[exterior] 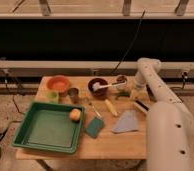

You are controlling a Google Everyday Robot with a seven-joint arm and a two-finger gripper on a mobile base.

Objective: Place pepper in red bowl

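One green tray point(45, 131) fills the lower left of the frame, nearest the camera, with a round orange fruit point(75, 114) in its right corner. Just right of it on the wooden table point(115, 146) lie a teal pad point(95, 127) and a grey-blue cloth point(126, 121). The robot's white body rises at the lower right.

Further back, at centre, a yellow corn-like piece point(111, 107) lies on the wood. Beyond it, right of centre, the pepper point(123, 94) rests on the table as a small green shape. The gripper point(134, 93) hangs just beside it on the right, at the end of the arm that bends down from the upper right. Whether it has closed on the pepper or merely sits next to it, I cannot tell.

At the far side stand a dark bowl point(91, 83) with a white spoon point(107, 86) and, well apart at the upper left, the red bowl point(58, 83), which looks empty.

By my reading the task is at its start: the pepper is not yet lifted, and the grasp, the carry across past the dark bowl and the release are all left.
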